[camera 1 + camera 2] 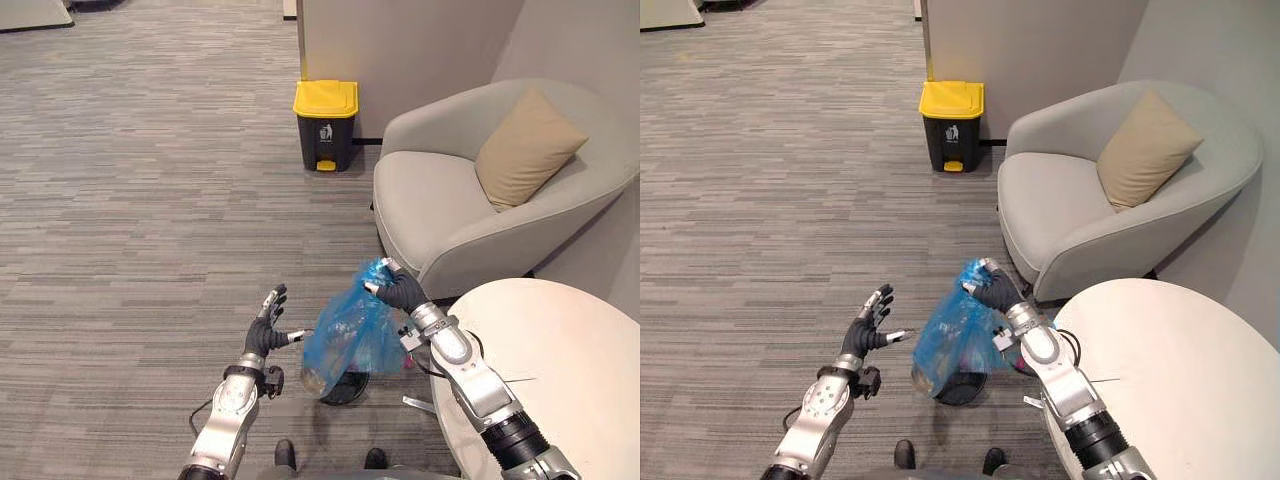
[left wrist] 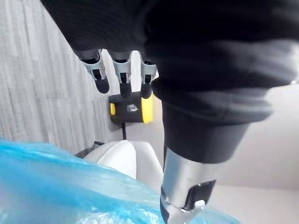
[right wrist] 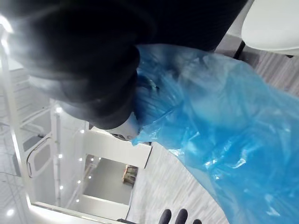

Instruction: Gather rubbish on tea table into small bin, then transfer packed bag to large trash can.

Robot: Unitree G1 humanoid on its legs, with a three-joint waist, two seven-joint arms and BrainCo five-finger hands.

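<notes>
Blue plastic, bunched at its neck, marked where the job stood: the bag [image 1: 350, 330] was packed and hung from our right hand [image 1: 400, 290], its bulging bottom just above the small dark bin [image 1: 345, 388] on the floor beside the tea table [image 1: 560, 370]. What we could see of the tabletop lay bare, so we judged the gathering done and the bag out of the small bin. The second half was left. The large trash can [image 1: 325, 125] with the yellow lid stood well apart, against the far wall beyond the armchair [image 1: 440, 210] and its tan cushion [image 1: 525, 145], and its lid was shut. We reckoned the carry across the carpet and the drop into that can were both yet to come.

Our right hand's fingers were curled tight around the gathered top of the bag, pinching the plastic so that the load hung below the fist. Our left hand [image 1: 268, 330] held nothing; its fingers [image 2: 122, 74] were straight and spread, pointing up and away, with the thumb stretched toward the bag's side. The thumb tip sat just beside the plastic, and we could not tell whether it touched.
</notes>
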